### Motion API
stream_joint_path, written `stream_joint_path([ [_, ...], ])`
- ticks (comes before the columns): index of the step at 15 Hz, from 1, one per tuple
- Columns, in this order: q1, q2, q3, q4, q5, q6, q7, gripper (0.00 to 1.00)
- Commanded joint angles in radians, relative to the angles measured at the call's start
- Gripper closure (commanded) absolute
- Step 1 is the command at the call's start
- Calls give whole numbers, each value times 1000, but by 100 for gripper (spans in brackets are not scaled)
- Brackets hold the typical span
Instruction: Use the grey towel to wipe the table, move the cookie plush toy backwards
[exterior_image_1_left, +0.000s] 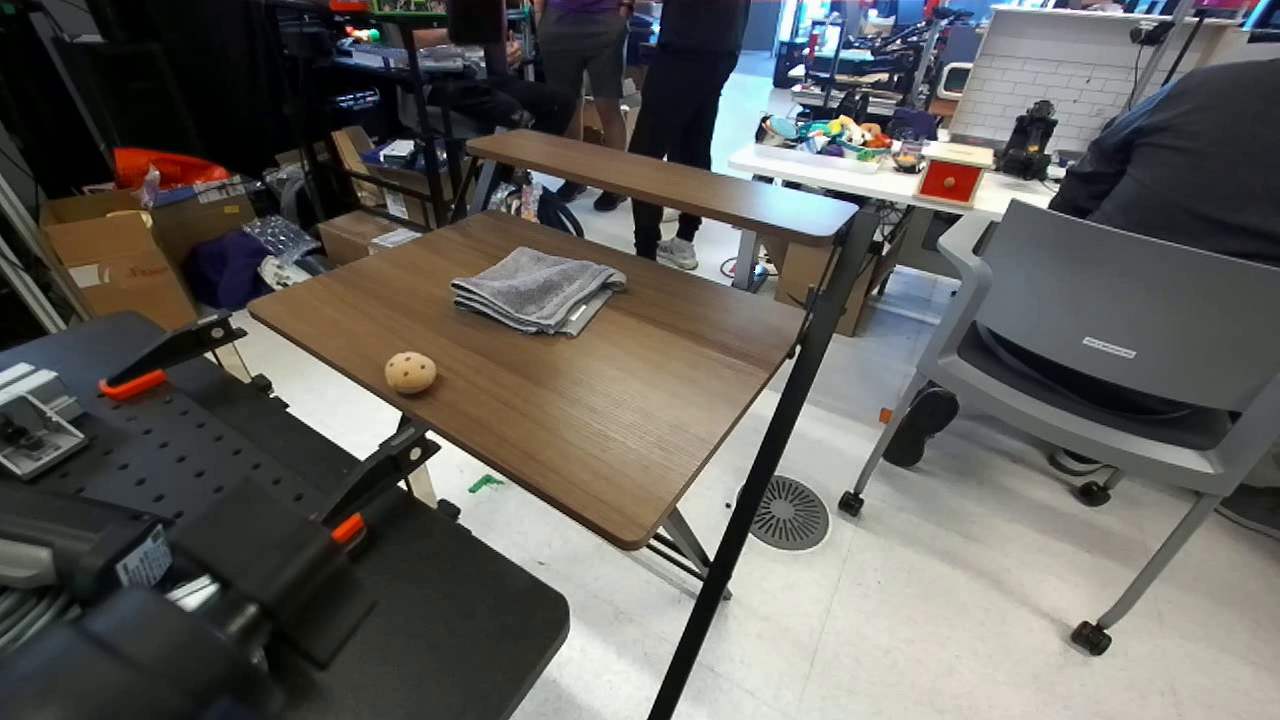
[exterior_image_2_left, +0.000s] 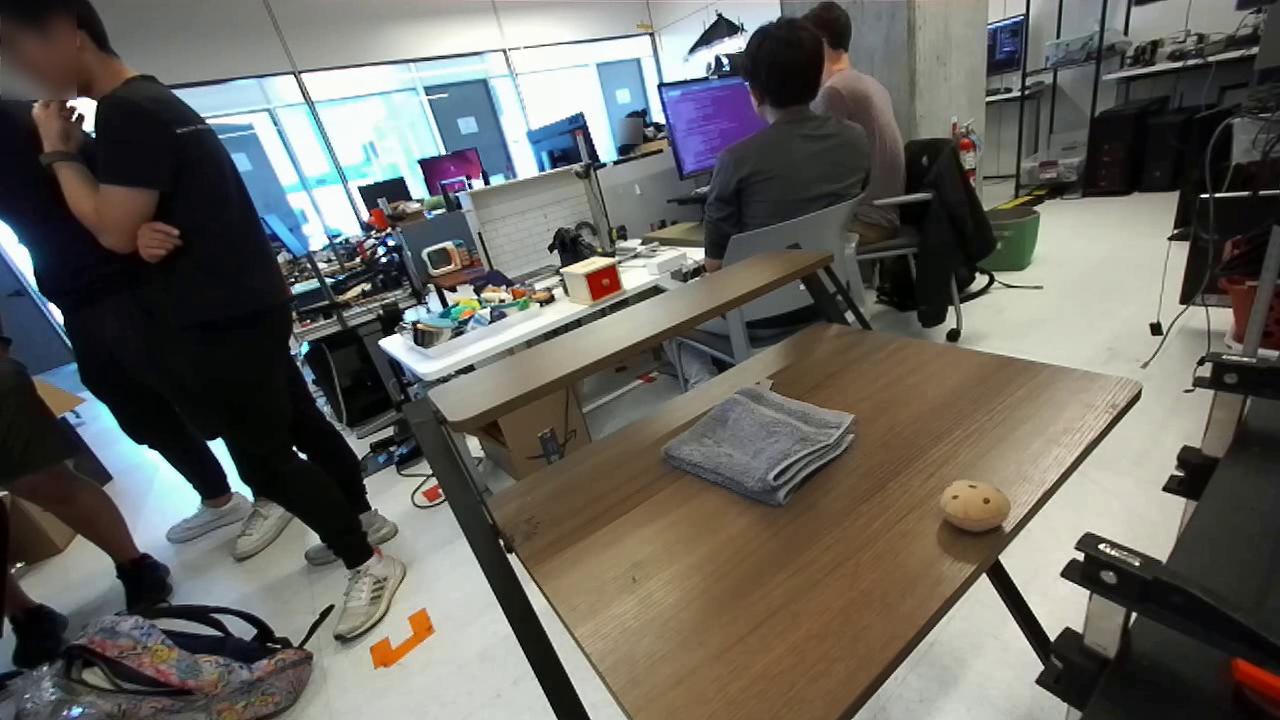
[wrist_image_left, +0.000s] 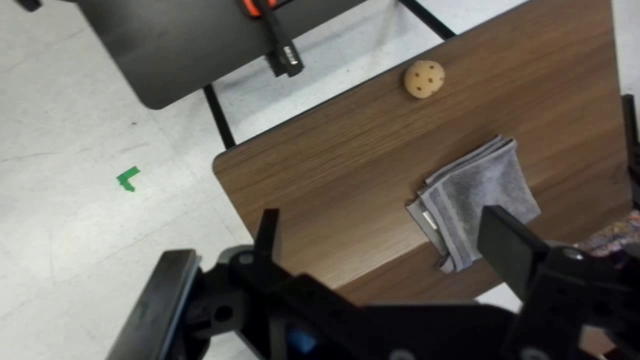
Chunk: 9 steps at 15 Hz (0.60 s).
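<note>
Pincer (wrist_image_left: 339, 232) wide agape, empty

The grey towel (exterior_image_1_left: 535, 288) lies folded on the brown table (exterior_image_1_left: 600, 425); the spotted cookie plush toy (exterior_image_1_left: 410, 373), near one edge.

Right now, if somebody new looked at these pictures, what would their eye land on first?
Probably the folded grey towel, lying on the dark brown table. Next might come the cookie plush toy, small, round and tan with dark spots, close to the table edge facing the black worktop. In the wrist view, the open gripper would likely stand out, its dark shape spread across the bottom.
</note>
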<state>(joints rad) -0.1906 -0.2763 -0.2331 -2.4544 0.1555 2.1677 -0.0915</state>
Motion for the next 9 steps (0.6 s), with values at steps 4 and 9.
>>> stream_joint_path([
  [4,141,306,97,37,452,486,112,0],
  [9,163,422,147,53,461,648,173,0],
])
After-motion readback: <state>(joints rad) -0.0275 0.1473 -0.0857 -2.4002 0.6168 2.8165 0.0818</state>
